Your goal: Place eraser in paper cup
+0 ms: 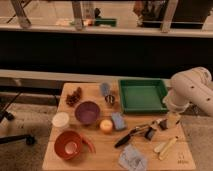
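Observation:
The eraser is a small dark block lying on the wooden table, right of centre, at the end of a long black-handled tool. The paper cup is a white round container and stands at the table's left, beside the purple bowl. My white arm reaches in from the right. Its gripper hangs over the table's right edge, a little right of and behind the eraser. The gripper is open and holds nothing.
A green tray sits at the back right. A purple bowl, an orange ball and a blue sponge lie mid-table. A small black piece, pale sticks and a crumpled packet lie near the front right.

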Motion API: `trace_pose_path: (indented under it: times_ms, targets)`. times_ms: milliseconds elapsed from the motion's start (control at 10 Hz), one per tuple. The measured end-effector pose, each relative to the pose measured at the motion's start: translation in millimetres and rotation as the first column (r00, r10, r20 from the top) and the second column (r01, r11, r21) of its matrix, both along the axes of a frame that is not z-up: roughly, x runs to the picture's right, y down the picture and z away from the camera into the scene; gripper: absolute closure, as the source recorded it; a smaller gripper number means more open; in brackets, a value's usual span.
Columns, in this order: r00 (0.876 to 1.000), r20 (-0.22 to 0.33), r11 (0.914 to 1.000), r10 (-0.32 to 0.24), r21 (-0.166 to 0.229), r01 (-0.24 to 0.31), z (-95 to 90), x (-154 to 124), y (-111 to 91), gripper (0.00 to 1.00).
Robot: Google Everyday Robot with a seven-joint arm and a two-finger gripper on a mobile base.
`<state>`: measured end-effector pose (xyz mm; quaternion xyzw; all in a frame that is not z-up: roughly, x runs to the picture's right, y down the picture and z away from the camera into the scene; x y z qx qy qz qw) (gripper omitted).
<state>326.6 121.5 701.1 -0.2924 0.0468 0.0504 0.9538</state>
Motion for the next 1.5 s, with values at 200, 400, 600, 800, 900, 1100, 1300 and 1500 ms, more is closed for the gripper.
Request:
trace_pose_path:
  times_ms: [200, 400, 600, 800, 900, 1100, 1300, 1500]
  targets:
    - [1.000, -0.016, 0.9999, 0.010, -0.008, -0.010, 5.7, 10.6, 6.1, 0.20]
    - [1.000, -0.019, 0.9996, 0.021, -0.019, -0.021, 18.1, 15.7, 12.9, 0.20]
    - [1.000, -0.016, 0.9995, 0.025, -0.019, -0.026, 29.7, 20.3, 17.4, 0.20]
    - [1.000, -0.012, 0.9996, 0.022, -0.020, -0.022, 39.2, 24.0, 19.9, 0.20]
    - [1.000, -0.008, 0.9995, 0.022, -0.021, -0.022, 43.6, 26.0, 21.1, 0.20]
    - [1.000, -0.003, 0.9994, 0.024, -0.025, -0.024, 49.6, 35.1, 25.8, 0.20]
    - [1.000, 0.002, 0.9992, 0.027, -0.029, -0.027, 50.7, 40.8, 29.9, 0.20]
    - [1.000, 0.003, 0.9990, 0.031, -0.033, -0.031, 48.6, 48.7, 34.7, 0.20]
